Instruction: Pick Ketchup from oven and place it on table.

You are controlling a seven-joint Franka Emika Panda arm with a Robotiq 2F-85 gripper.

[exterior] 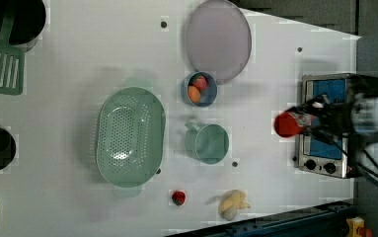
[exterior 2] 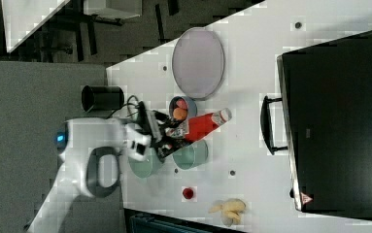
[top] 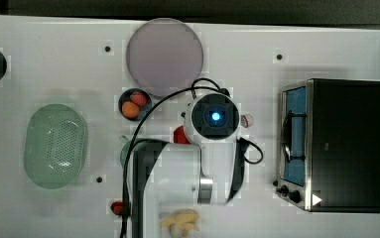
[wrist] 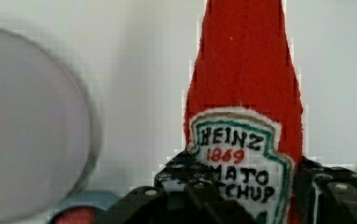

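My gripper (exterior 2: 171,131) is shut on the ketchup (exterior 2: 204,124), a slim red bottle with a white label and white cap. The bottle hangs above the white table (top: 53,64), lying nearly level with its cap toward the oven (exterior 2: 339,121). In the top view the wrist covers most of the ketchup (top: 180,135); its red base pokes out on one side and its cap on the other. The oven (top: 348,144) stands at the top view's right. In the wrist view the ketchup (wrist: 243,88) sits between the black fingers (wrist: 327,184). In the left view the ketchup (exterior: 288,124) is in front of the oven (exterior: 324,89).
A lilac plate (top: 164,56), a small bowl of fruit (top: 134,104), a green colander (top: 55,145) and a green mug (exterior: 207,142) lie at the top view's left of the arm. A red strawberry (exterior: 178,197) and a yellow item (top: 181,221) rest near the front edge.
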